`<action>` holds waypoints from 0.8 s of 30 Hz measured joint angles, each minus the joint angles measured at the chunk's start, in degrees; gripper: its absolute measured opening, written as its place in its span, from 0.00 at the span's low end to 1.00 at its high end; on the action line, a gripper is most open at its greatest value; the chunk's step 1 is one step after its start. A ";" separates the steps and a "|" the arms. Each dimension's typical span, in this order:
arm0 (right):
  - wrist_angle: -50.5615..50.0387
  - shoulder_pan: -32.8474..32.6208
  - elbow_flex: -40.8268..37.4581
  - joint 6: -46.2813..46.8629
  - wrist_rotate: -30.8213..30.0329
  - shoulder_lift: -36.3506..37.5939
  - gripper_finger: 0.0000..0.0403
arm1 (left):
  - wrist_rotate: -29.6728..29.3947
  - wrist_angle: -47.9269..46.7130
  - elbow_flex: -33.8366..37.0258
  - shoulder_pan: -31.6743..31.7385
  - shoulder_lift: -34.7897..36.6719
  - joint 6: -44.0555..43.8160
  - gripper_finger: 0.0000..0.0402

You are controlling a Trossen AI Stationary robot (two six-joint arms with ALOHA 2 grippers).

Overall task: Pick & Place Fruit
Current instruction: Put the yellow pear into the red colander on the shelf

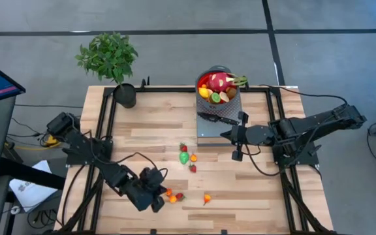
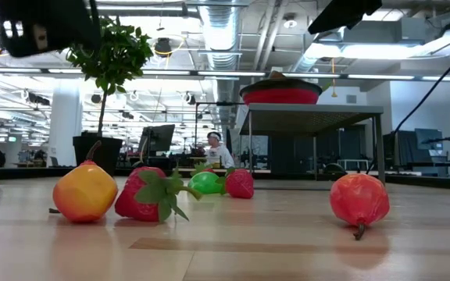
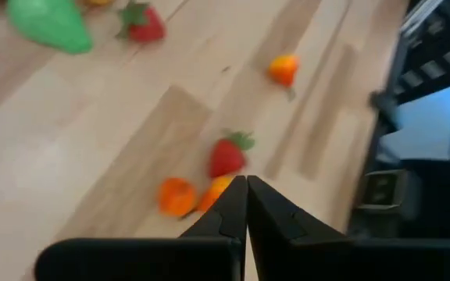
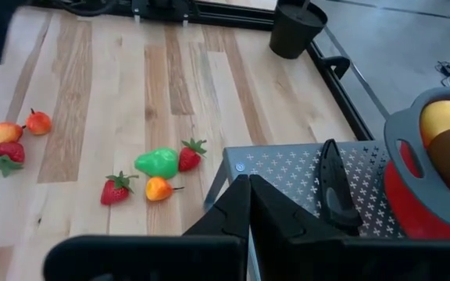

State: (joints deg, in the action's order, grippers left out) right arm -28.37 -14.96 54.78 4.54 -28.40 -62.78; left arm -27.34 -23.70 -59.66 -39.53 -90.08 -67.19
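Observation:
Small toy fruits lie on the wooden table. A green one (image 1: 185, 157), two strawberries (image 1: 183, 148) and an orange one sit mid-table. Two orange fruits (image 3: 176, 195) and a strawberry (image 3: 229, 154) lie near the front edge, and a red-orange fruit (image 1: 207, 198) lies to their right. My left gripper (image 3: 246, 181) hovers shut and empty just above that front group. The dragon fruit (image 1: 219, 81) rests with other fruit in the bowl (image 1: 235, 98). My right gripper (image 4: 246, 181) hangs shut and empty over the near edge of the metal platform (image 4: 287, 168).
The bowl stands on the far part of the raised metal platform (image 2: 311, 113), and a black-handled knife (image 4: 336, 191) lies on the platform in front of it. A potted plant (image 1: 124, 91) stands at the far left corner. A black frame rail (image 1: 175, 88) runs around the table.

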 joint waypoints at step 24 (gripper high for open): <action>0.98 2.05 0.00 0.02 -0.02 0.00 0.00 | 0.84 2.16 11.58 0.50 0.04 0.29 0.01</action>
State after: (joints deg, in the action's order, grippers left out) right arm -27.40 -12.91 54.78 4.56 -28.42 -62.78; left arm -26.50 -21.54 -48.07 -39.03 -90.04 -66.89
